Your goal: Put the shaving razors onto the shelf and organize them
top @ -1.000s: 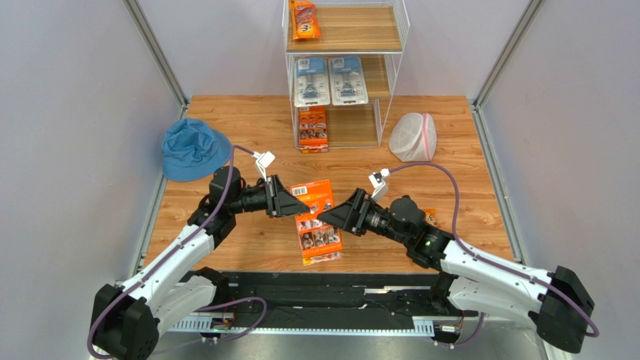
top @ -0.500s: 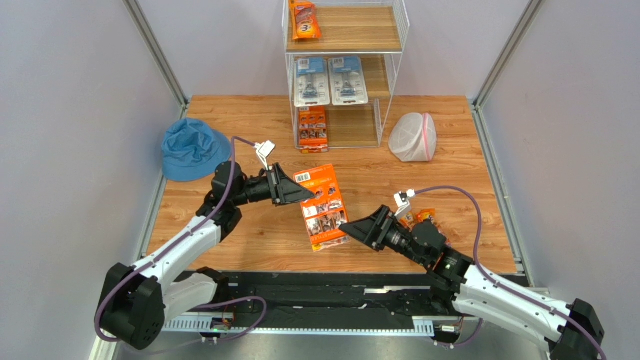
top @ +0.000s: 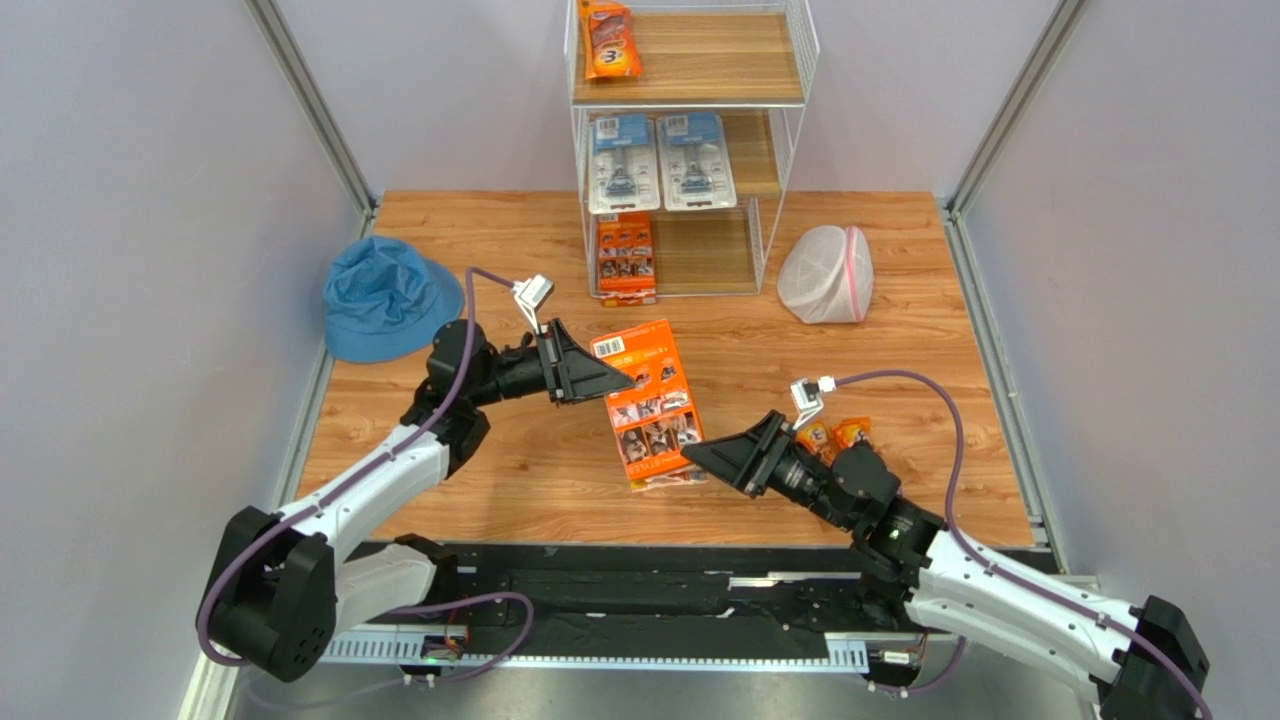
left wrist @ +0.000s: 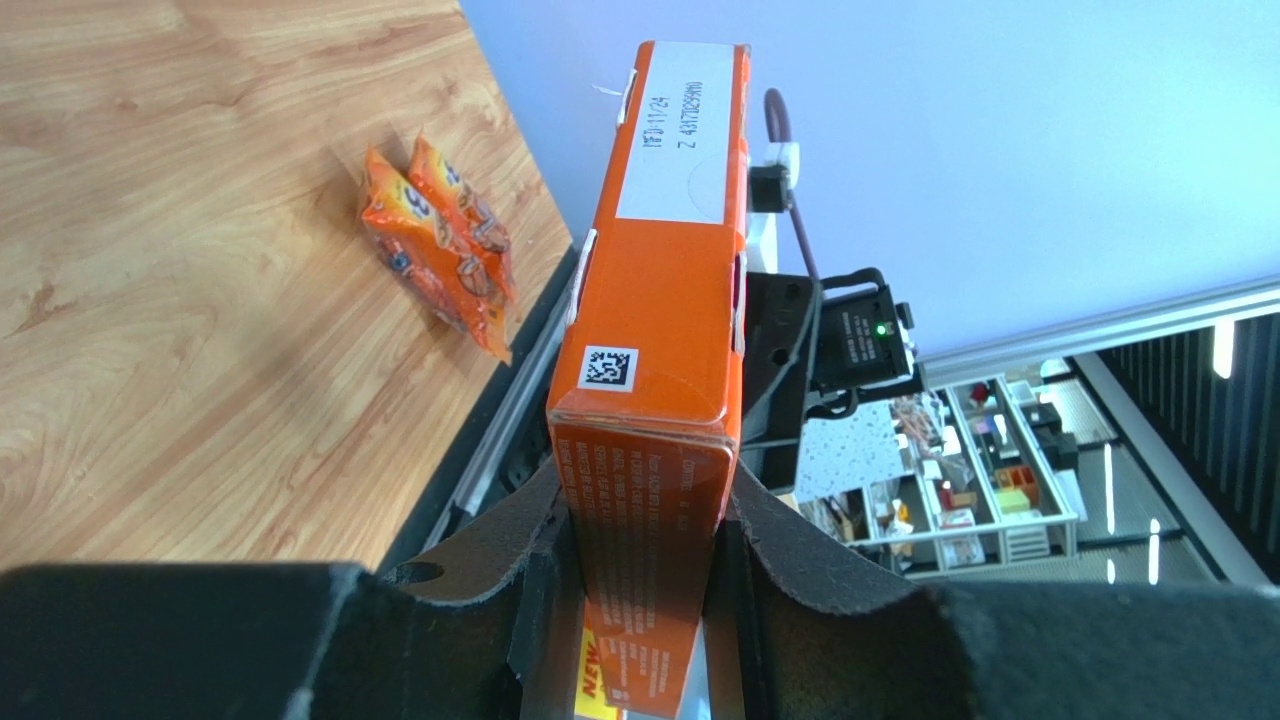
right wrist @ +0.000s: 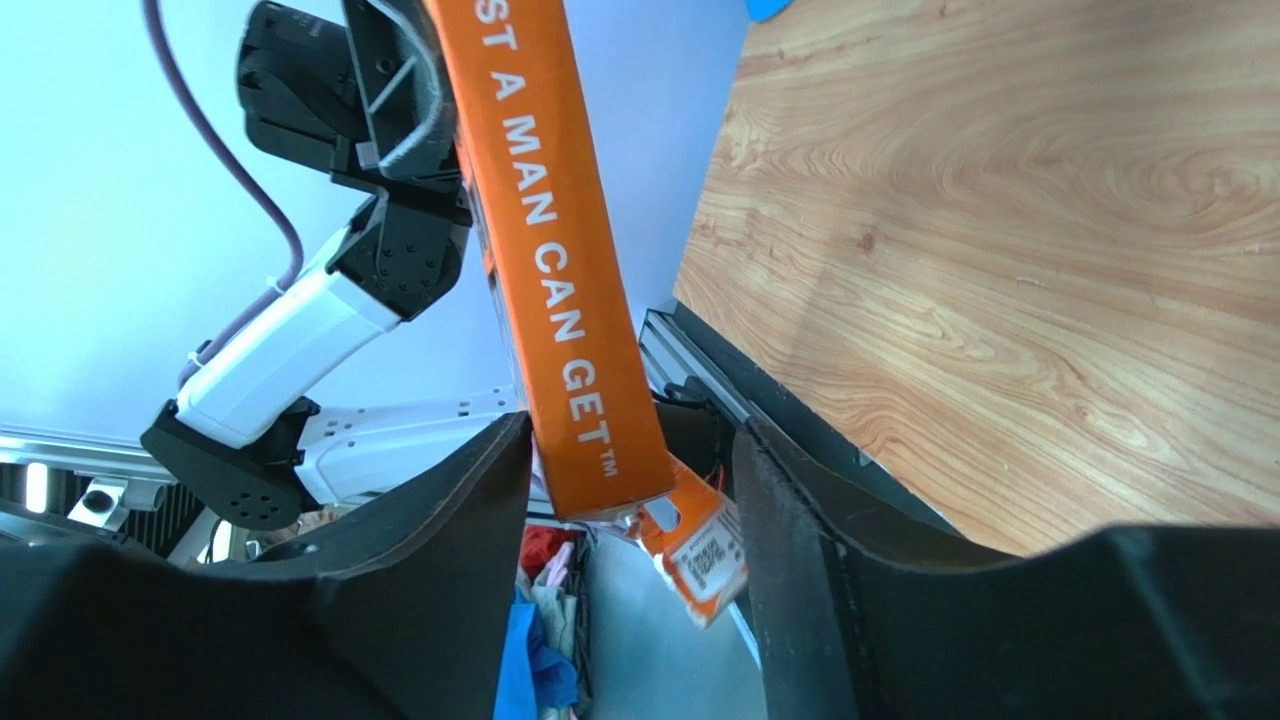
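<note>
My left gripper (top: 583,375) is shut on the top end of a flat orange multi-pack of razors (top: 649,408) and holds it above the table; the left wrist view shows the pack (left wrist: 661,300) edge-on between my fingers (left wrist: 643,525). My right gripper (top: 703,458) is open, and the pack's lower end (right wrist: 559,255) hangs between its spread jaws (right wrist: 631,458). A pair of narrow orange bags (top: 834,438) lies on the table by the right wrist. The white wire shelf (top: 796,90) holds an orange bag (top: 609,38), two blister cards (top: 658,162) and an orange multi-pack (top: 625,255).
A blue bucket hat (top: 388,297) lies at the left of the table. A white mesh bag with pink trim (top: 827,273) sits right of the shelf. The wooden table (top: 511,480) ends at a black rail by the arm bases.
My right gripper began to close on the multi-pack and drew back toward the near right. My left gripper carried the pack a little right and toward the shelf.
</note>
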Motion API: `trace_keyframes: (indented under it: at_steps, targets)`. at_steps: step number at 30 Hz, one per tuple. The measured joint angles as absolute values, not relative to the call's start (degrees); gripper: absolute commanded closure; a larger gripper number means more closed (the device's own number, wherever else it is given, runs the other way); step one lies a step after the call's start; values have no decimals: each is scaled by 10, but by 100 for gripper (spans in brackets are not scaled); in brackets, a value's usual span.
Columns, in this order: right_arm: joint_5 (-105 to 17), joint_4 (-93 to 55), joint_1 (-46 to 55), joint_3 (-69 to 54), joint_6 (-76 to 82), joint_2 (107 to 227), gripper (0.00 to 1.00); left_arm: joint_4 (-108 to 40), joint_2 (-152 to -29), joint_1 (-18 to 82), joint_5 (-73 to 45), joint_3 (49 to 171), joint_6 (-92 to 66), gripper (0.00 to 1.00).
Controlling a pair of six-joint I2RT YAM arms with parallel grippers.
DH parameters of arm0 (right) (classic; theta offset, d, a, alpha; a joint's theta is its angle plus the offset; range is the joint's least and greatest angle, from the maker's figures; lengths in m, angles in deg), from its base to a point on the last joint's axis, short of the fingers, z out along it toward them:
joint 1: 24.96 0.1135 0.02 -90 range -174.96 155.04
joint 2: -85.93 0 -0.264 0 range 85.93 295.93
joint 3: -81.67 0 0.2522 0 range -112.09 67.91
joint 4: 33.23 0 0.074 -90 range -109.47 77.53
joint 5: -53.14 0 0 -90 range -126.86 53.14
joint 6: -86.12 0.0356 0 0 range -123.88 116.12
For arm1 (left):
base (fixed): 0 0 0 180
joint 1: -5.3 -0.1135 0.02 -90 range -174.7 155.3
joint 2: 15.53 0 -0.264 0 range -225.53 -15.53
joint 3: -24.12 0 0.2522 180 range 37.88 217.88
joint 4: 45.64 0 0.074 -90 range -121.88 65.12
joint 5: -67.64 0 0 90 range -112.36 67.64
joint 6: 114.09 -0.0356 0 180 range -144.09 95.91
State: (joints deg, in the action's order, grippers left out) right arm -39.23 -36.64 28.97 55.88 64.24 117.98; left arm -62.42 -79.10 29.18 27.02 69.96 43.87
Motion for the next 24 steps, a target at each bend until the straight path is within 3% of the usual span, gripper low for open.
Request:
trace_keyframes:
  at_steps: [13, 16, 17, 19, 20, 24]
  targets:
    - [-406, -414, 290, 559, 653, 1206, 86, -666, -802, 294, 264, 690, 449, 100]
    - [-406, -400, 290, 559, 652, 1189, 90, -674, -802, 297, 263, 688, 452, 87]
    - [-405, -393, 290, 559, 652, 1183, 91, -675, -803, 298, 262, 686, 452, 71]
    - [-404, -381, 290, 559, 652, 1174, 92, -673, -805, 300, 262, 685, 451, 56]
    - [-403, -376, 291, 560, 652, 1170, 93, -669, -806, 301, 262, 685, 449, 42]
    - [-400, -356, 291, 560, 648, 1162, 95, -626, -807, 301, 259, 686, 419, 28]
